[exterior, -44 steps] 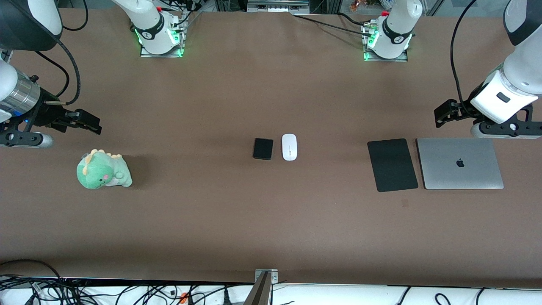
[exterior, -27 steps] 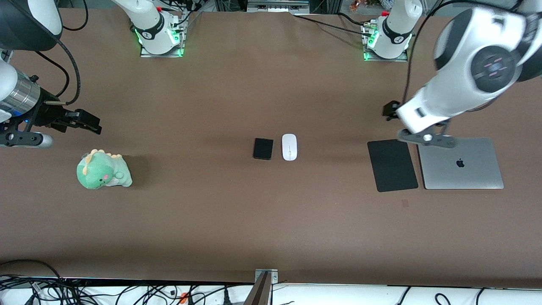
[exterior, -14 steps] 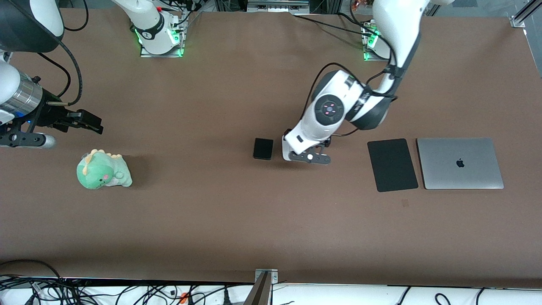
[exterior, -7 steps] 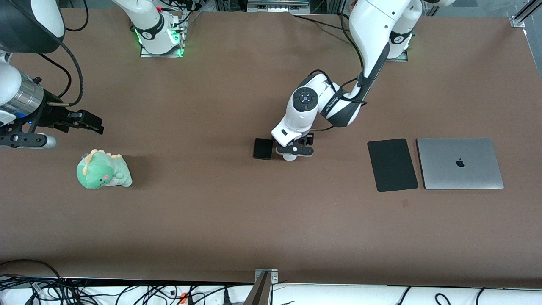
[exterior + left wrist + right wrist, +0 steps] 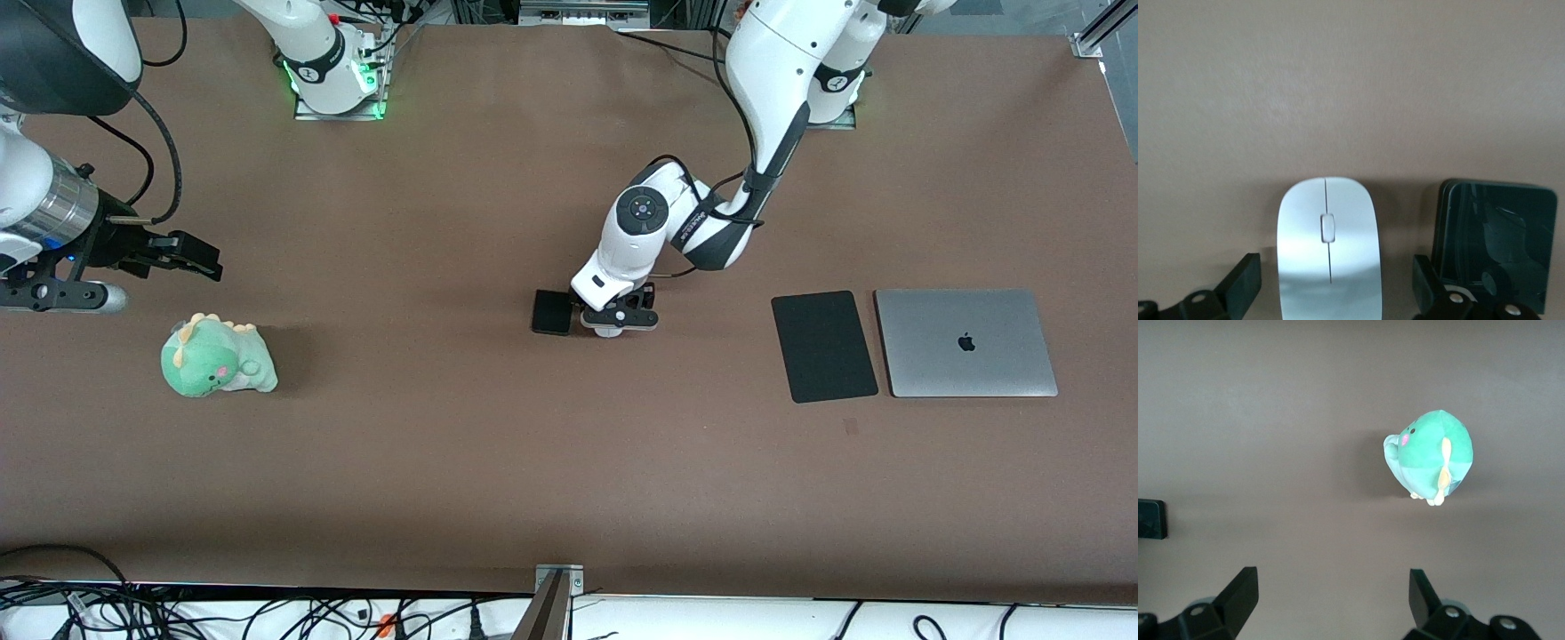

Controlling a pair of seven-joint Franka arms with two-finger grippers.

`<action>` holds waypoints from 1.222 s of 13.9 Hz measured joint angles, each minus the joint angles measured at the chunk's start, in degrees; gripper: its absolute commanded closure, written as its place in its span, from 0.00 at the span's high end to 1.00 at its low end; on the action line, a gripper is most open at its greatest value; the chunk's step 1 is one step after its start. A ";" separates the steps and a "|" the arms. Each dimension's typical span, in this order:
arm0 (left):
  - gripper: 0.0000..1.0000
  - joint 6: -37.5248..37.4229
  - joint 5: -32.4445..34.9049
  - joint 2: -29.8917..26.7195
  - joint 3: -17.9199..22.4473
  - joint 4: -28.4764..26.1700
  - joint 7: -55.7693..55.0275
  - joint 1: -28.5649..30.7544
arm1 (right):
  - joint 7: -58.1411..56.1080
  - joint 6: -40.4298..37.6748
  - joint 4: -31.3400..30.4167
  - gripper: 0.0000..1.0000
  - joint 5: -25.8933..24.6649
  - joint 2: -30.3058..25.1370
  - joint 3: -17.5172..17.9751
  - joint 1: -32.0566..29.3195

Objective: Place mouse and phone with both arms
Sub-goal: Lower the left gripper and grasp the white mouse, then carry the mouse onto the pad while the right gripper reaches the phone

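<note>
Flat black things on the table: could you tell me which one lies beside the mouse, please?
The phone, small and nearly square, beside the mouse; the larger pad lies by the laptop.

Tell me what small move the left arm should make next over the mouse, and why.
Probably close the fingers. The left gripper is open and straddles the white mouse, one finger on each side with gaps showing, and the black phone lies just beside one finger. The right gripper waits open near the green plush dinosaur.

Two white robot arms [image 5: 765, 80] with dark grey joints, black cables looped along them, and black grippers. Green lights glow at both bases [image 5: 336, 84]. One wrist has a silver metal band [image 5: 67, 200].
</note>
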 measured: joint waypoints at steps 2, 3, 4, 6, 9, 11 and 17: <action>1.00 1.03 0.00 0.37 0.00 -0.56 -0.15 -0.16 | -0.01 -0.76 -0.05 1.00 -0.08 0.07 0.00 0.28; 0.77 1.47 0.00 0.57 0.03 -0.67 -0.17 -0.15 | -0.01 -0.87 -0.09 1.00 -0.09 0.14 0.01 0.39; 0.51 1.73 0.00 0.72 0.07 -0.72 -0.19 -0.15 | -0.02 -0.91 -0.11 1.00 -0.10 0.23 0.01 0.44; 0.20 1.89 0.02 0.70 0.16 -0.78 -0.20 -0.15 | -0.06 -0.95 -0.12 1.00 -0.10 0.43 0.02 0.45; 0.13 1.84 0.05 0.43 0.29 -0.69 -0.21 -0.14 | -0.08 -0.98 -0.12 1.00 -0.11 0.71 0.13 0.46; 0.11 -1.65 0.05 -0.48 0.75 -0.12 -0.21 -0.03 | -0.10 -1.77 -0.12 1.00 -0.11 0.78 0.21 0.50; 0.23 -28.47 0.34 -8.99 2.53 4.24 5.36 7.37 | -0.08 -3.87 -0.14 1.00 -0.11 1.16 0.48 3.02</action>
